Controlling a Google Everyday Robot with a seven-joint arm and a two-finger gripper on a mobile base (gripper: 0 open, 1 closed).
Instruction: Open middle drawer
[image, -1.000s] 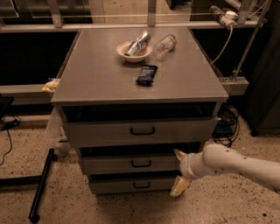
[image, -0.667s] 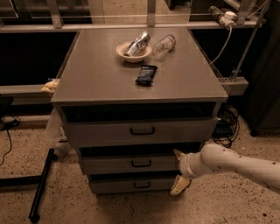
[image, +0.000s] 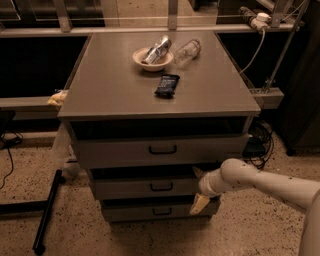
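The middle drawer (image: 125, 188) is a grey-beige flat drawer front with a small black bar handle (image: 161, 187) set at its centre. It sits in the near face of a low grey cabinet (image: 115, 90), between the taller, wider top drawer front (image: 110, 151) and the narrower bottom drawer front (image: 130, 212). A dark shadowed gap runs along its top edge, beneath the top drawer, and its face is plain and unmarked.

At its right end is the gripper (image: 199, 189) of the white robot arm (image: 260, 182), which reaches in from the near right. The fingers are spread apart: the upper fingertip (image: 196, 172) lies at the drawer's top edge and the pale yellowish lower one (image: 199, 204) hangs down over the bottom drawer's right end. Nothing is visibly clamped between them, and whether they press on the drawer front cannot be told. The gripper is well right of the handle.

On the cabinet top, towards the far side, stands a shallow tan bowl (image: 145, 61) with a crumpled silvery packet (image: 158, 49) in it. Just right of it lies a clear plastic bottle (image: 188, 50) on its side. Nearer the front edge lies a dark snack packet (image: 167, 85).

On the speckled floor (image: 65, 235) to the left lies a black pole (image: 47, 212).
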